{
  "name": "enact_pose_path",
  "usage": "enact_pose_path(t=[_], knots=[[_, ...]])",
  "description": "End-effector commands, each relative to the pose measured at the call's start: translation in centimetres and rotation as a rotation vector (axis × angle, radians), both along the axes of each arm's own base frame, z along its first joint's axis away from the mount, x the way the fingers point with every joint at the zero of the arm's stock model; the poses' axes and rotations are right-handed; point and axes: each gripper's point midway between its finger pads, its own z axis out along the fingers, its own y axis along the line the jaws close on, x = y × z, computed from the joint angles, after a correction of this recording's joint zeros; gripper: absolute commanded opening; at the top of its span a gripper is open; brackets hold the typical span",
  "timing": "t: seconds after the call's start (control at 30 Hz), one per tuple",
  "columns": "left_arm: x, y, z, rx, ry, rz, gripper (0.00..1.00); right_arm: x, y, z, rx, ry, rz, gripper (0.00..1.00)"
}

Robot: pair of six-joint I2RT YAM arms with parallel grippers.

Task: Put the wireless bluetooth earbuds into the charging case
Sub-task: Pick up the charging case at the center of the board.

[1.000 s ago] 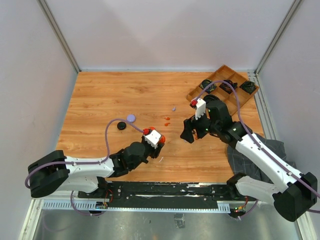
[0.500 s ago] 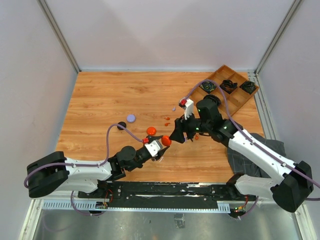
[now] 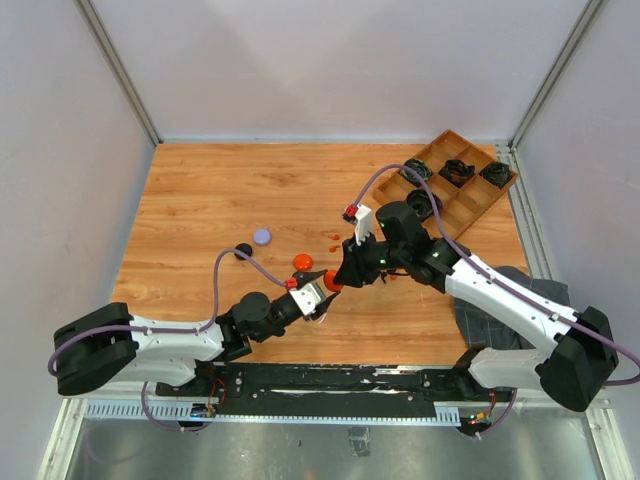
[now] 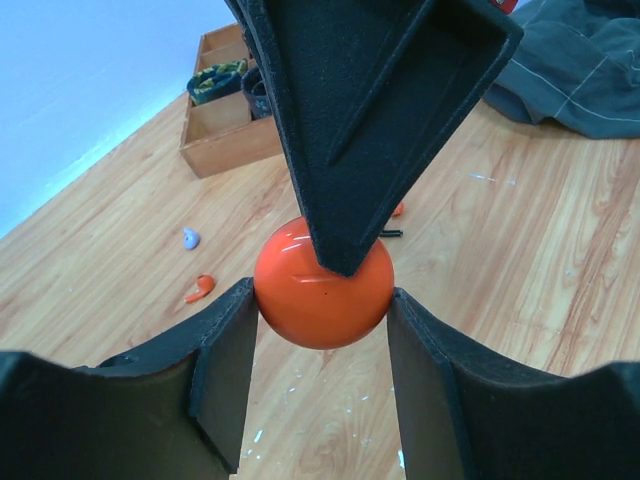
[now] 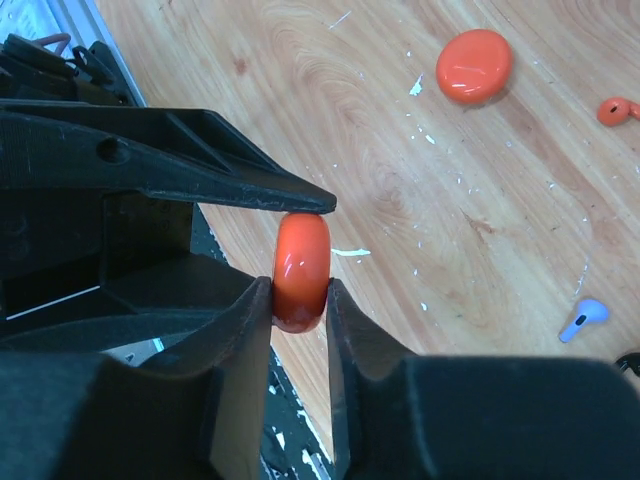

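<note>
The right gripper point(image 5: 298, 292) is closed down to a narrow gap and pinches the orange charging case point(image 5: 301, 258) by its 2 flat faces, so the case stands on its edge between the fingers. The left gripper point(image 4: 322, 305) holds the same case from the other direction, with its fingers pressed on the round rim at both sides. The case is therefore in the air, exactly where the 2 grippers meet tip to tip.

1 second ago the right gripper was well apart from the left one, and the left one already held the case above the table point(image 3: 200, 200). 0.5 seconds ago the left gripper had lifted the case higher and the right was coming near. Now both have it. I think this is a handover, or a shared hold to open the case. No earbud is in it yet, so the main work remains.

On the table just beyond the grippers lies a second orange disc point(image 5: 474, 65), which was already visible 1 second ago; I cannot tell if it belongs to the case. Farther out the orange earbud point(image 5: 615, 110) and the lilac earbud point(image 5: 582, 320) lie loose, and farthest is the wooden tray point(image 4: 232, 150)
</note>
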Motion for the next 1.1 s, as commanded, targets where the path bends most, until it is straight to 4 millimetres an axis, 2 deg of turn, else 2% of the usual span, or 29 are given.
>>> enact_pose_path(t=[0.0,0.07,0.2,0.37,0.63,0.77,1.07], knots=[[-0.6,-0.2,1.3,-0.047,-0.034,-0.024,0.43,0.3,0.9,2.1,0.039,-0.051,0.022,0.19],[-0.7,-0.1,1.5,-0.057,-0.030,-0.030,0.49,0.2,0.8,2.2,0.040,-0.059,0.028,0.10],[-1.1,-0.3,1.4,-0.045,0.007,-0.049,0.72,0.1,0.5,3.0,0.040,-0.097,0.041,0.01],[-1.9,0.3,1.7,-0.060,0.050,-0.078,0.82,0.4,0.1,4.3,0.045,-0.183,0.057,0.01],[-3.4,1.7,3.8,-0.181,0.170,-0.262,0.83,-0.1,0.2,5.7,0.069,-0.305,0.184,0.01],[-3.6,2.2,4.5,-0.221,0.219,-0.333,0.83,-0.8,0.5,6.3,0.095,-0.344,0.254,0.01],[-4.0,2.7,5.7,-0.320,0.330,-0.501,0.74,-2.4,1.0,7.5,0.161,-0.420,0.396,0.01]])
